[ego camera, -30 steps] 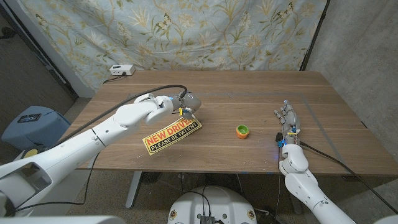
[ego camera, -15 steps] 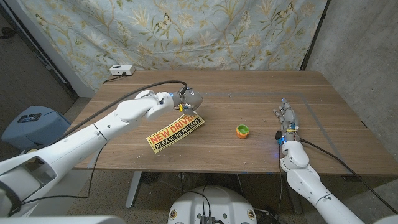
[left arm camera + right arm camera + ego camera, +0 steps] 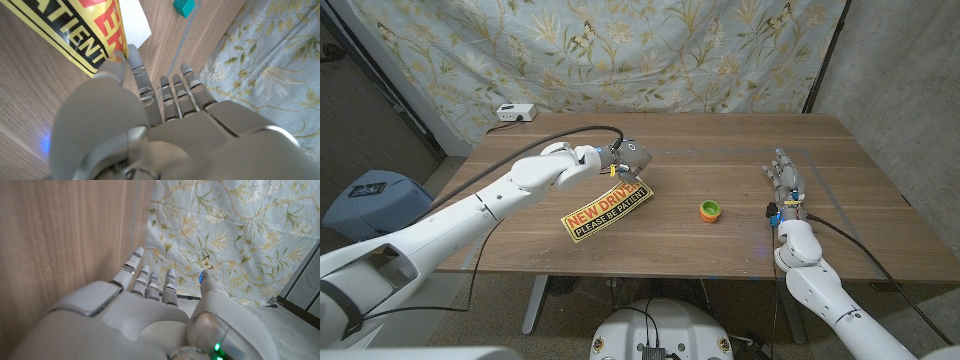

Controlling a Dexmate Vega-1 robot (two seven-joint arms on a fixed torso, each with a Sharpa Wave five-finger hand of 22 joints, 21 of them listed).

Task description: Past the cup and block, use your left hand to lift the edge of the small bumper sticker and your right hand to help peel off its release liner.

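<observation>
Pinching the sticker's far end

Left hand [image 3: 623,160] reaches over the table [image 3: 720,150], thumb and finger gripping the yellow bumper sticker [image 3: 608,210], its near end hanging low. Right hand [image 3: 786,185] rises empty, fingers extended, beyond the small orange-and-green cup [image 3: 709,210].

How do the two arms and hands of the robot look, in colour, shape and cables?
Both arms are smooth, rounded white shells. The left hand and right hand are grey, with jointed metallic-looking fingers. A black cable arches along the left arm; another trails from the right forearm. Small blue and yellow bits sit near the right wrist, and a green light shows in the right wrist view.
</observation>
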